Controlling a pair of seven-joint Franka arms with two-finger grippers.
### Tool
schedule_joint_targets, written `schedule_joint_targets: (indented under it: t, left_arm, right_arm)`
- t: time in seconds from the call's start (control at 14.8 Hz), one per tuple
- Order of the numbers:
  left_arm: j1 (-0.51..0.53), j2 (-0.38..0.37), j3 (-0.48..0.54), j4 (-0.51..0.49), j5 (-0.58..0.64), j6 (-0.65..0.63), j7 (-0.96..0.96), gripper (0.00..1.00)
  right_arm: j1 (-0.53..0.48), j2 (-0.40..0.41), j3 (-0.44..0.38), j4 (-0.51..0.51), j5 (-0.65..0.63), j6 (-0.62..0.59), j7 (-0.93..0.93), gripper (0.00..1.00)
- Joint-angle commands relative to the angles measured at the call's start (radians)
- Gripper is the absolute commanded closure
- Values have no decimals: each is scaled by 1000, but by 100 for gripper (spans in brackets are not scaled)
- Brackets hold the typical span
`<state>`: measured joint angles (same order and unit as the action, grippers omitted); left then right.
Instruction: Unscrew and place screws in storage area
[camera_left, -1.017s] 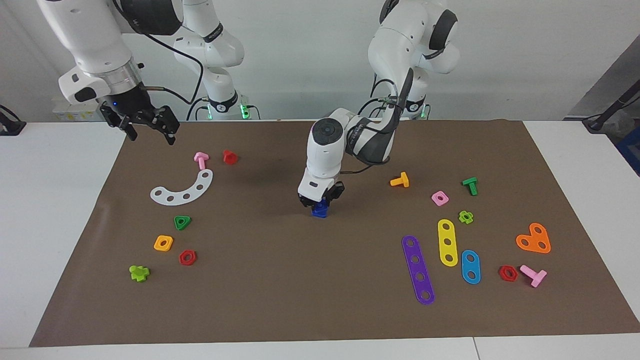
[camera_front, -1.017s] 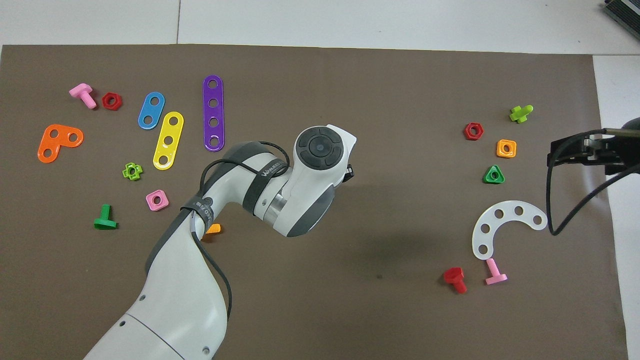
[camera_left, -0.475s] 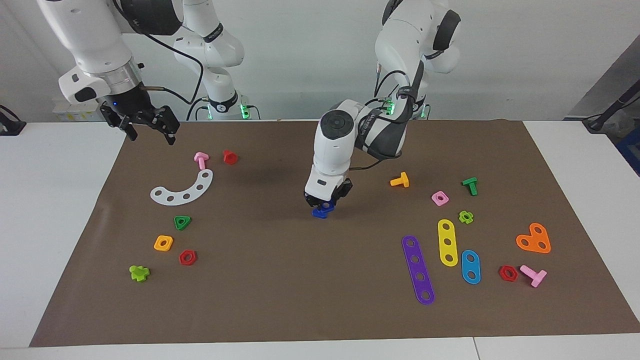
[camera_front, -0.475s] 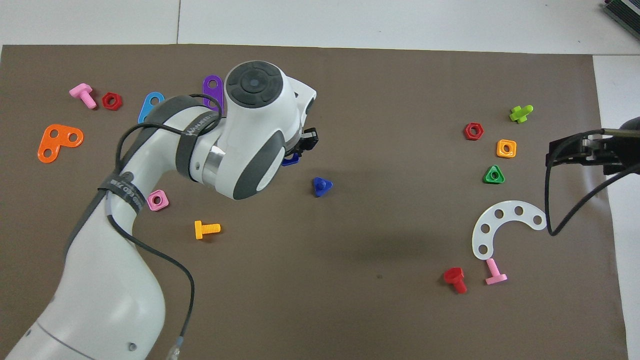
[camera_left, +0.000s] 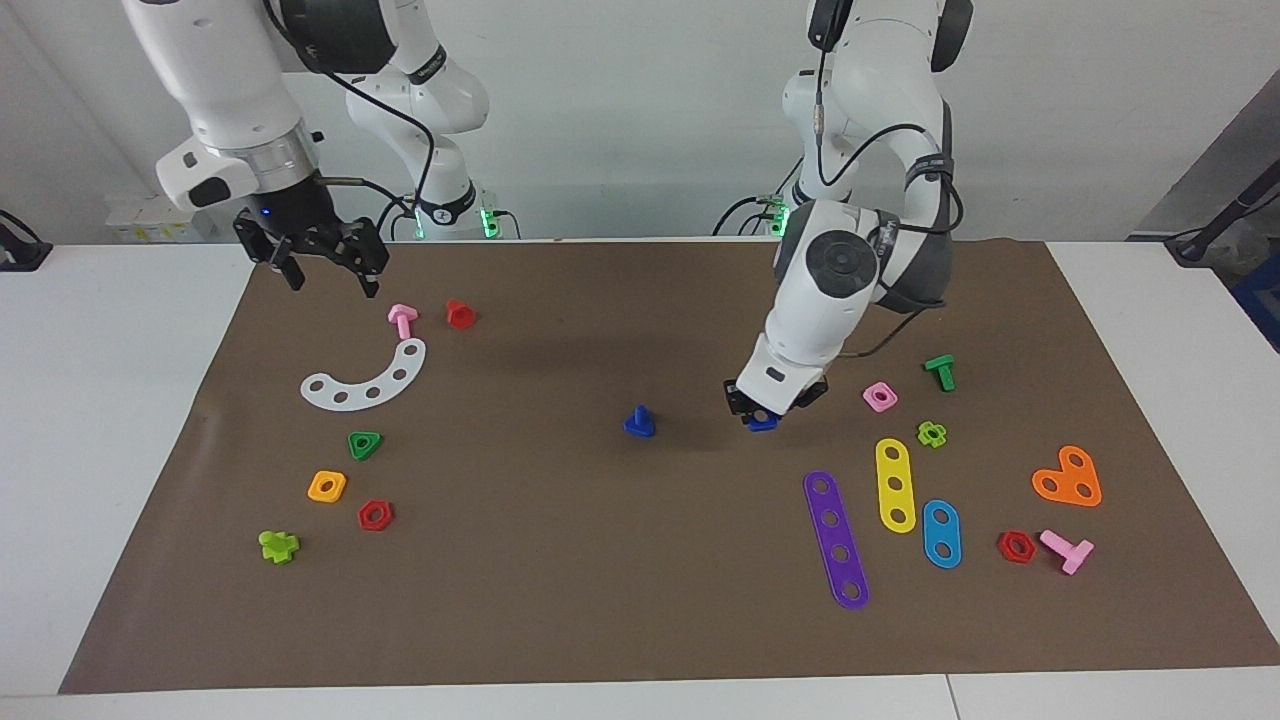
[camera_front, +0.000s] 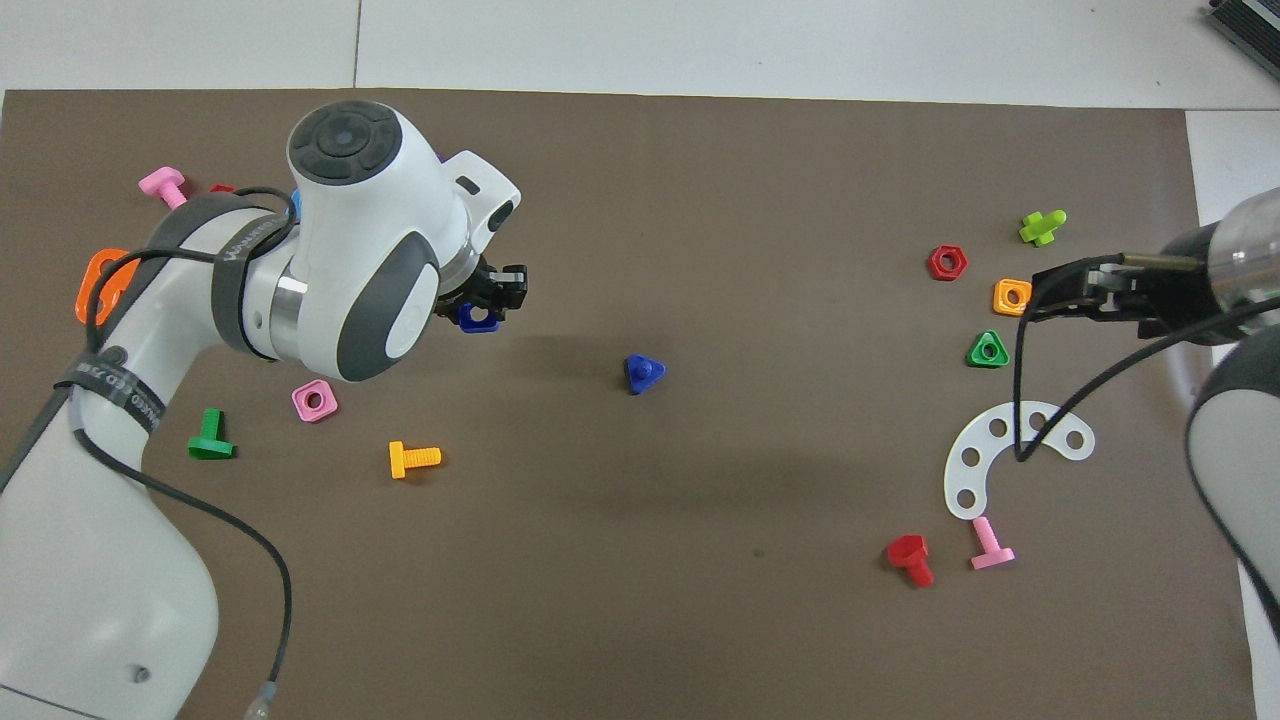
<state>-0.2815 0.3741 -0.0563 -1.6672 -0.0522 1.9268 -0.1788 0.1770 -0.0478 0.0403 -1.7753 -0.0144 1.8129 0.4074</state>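
The blue bolt (camera_left: 639, 422) stands alone on its head, shaft up, in the middle of the brown mat (camera_left: 560, 600); it also shows in the overhead view (camera_front: 643, 372). My left gripper (camera_left: 765, 412) is shut on a blue square nut (camera_left: 763, 424) and holds it low over the mat, toward the left arm's end from the bolt. The overhead view shows this gripper (camera_front: 487, 304) and the nut (camera_front: 478, 319) too. My right gripper (camera_left: 332, 270) hangs open and empty over the mat's edge near a pink bolt (camera_left: 402, 319).
Purple (camera_left: 836, 539), yellow (camera_left: 895, 484) and blue (camera_left: 941, 533) strips, a pink nut (camera_left: 879, 396) and a green bolt (camera_left: 940, 371) lie at the left arm's end. A white curved strip (camera_left: 366, 380), a red bolt (camera_left: 459, 313) and several nuts lie at the right arm's end.
My left gripper came up off the blue bolt with the blue nut and carried it toward the left arm's end. The bolt stayed standing mid-mat. My right gripper shifted slightly over the mat.
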Motion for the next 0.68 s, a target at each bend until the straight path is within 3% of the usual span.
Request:
schedule_joint_targets:
  t: [0.0, 0.2, 0.27, 0.34, 0.41, 0.47, 0.61]
  left_arm:
    - [36, -81, -5, -175, -20, 128, 123, 82]
    - [48, -118, -2, -317, -20, 297, 191, 76]
    - [57, -126, -2, -348, -20, 326, 218, 67]
    - [70, -133, -2, -368, -20, 336, 232, 54]
    - [70, -136, 0, -373, -20, 336, 237, 24]
    - [70, -136, 0, -368, -18, 331, 239, 0]
    - [71, -138, 0, -359, -18, 317, 234, 0]
  right_arm:
    - [88, -18, 1, -92, -7, 68, 118, 3]
    - [209, 70, 1, -78, -18, 164, 301, 3]
    - [249, 107, 1, -66, -35, 187, 351, 4]
    - [292, 149, 1, -49, -64, 215, 416, 4]
    - [320, 188, 1, -24, -87, 238, 471, 4]
    - [334, 221, 1, 11, -94, 244, 499, 4]
    - [357, 282, 1, 62, -96, 255, 530, 5]
